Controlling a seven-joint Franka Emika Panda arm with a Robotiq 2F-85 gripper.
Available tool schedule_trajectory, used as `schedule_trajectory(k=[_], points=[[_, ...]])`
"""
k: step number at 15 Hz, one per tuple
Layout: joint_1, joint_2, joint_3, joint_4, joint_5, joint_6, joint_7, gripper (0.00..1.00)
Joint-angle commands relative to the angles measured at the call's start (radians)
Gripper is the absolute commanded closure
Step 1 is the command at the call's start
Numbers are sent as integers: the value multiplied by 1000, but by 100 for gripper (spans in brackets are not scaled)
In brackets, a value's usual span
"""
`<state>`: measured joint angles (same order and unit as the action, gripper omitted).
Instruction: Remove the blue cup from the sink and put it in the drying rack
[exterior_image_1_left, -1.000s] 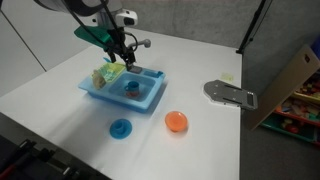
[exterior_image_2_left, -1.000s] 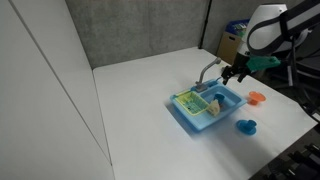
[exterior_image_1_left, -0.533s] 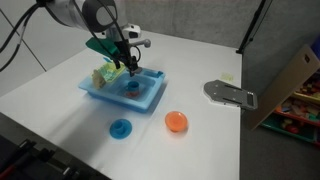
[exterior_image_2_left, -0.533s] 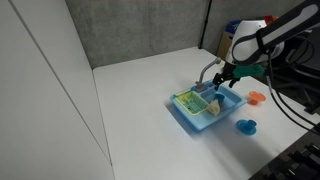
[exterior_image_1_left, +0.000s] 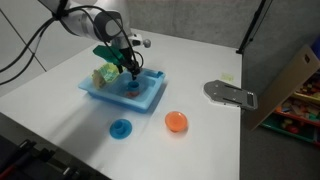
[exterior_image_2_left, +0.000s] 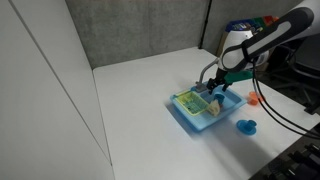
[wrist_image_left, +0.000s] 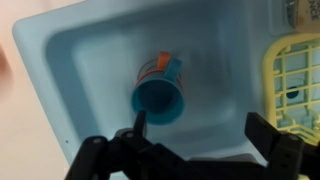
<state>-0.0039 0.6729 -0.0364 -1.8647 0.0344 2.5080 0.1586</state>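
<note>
The blue cup (wrist_image_left: 160, 97) stands upright in the square basin of the light-blue sink (wrist_image_left: 70, 60), its mouth toward the camera, with a small orange-red piece (wrist_image_left: 157, 66) behind it. My gripper (wrist_image_left: 195, 128) is open, lowered over the basin, its fingers higher than the cup and not touching it. In both exterior views the gripper (exterior_image_1_left: 127, 73) (exterior_image_2_left: 218, 90) hangs over the sink (exterior_image_1_left: 110, 95) (exterior_image_2_left: 195, 122). The pale green-yellow drying rack (wrist_image_left: 296, 75) is at the right edge of the wrist view and shows in an exterior view (exterior_image_1_left: 104, 74).
A flat blue disc (exterior_image_1_left: 121, 128) and an orange round piece (exterior_image_1_left: 176, 122) lie on the white table in front of the sink. A grey flat object (exterior_image_1_left: 232, 94) lies near the table's right edge. The grey faucet (exterior_image_2_left: 207, 72) stands at the sink's back.
The arm has moved down and toward the sink, bringing the gripper lower above the basin. The cup and sink have not moved.
</note>
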Motion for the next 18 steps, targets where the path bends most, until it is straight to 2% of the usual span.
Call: schedule_trajectory(k=[1, 8, 9, 14, 18], points=[[0, 52, 0, 68, -3, -24, -28, 0], [6, 105, -8, 98, -15, -23, -34, 0], [6, 109, -8, 100, -15, -25, -35, 3], [6, 111, -8, 96, -18, -33, -43, 49], [7, 94, -12, 85, -20, -34, -43, 80]])
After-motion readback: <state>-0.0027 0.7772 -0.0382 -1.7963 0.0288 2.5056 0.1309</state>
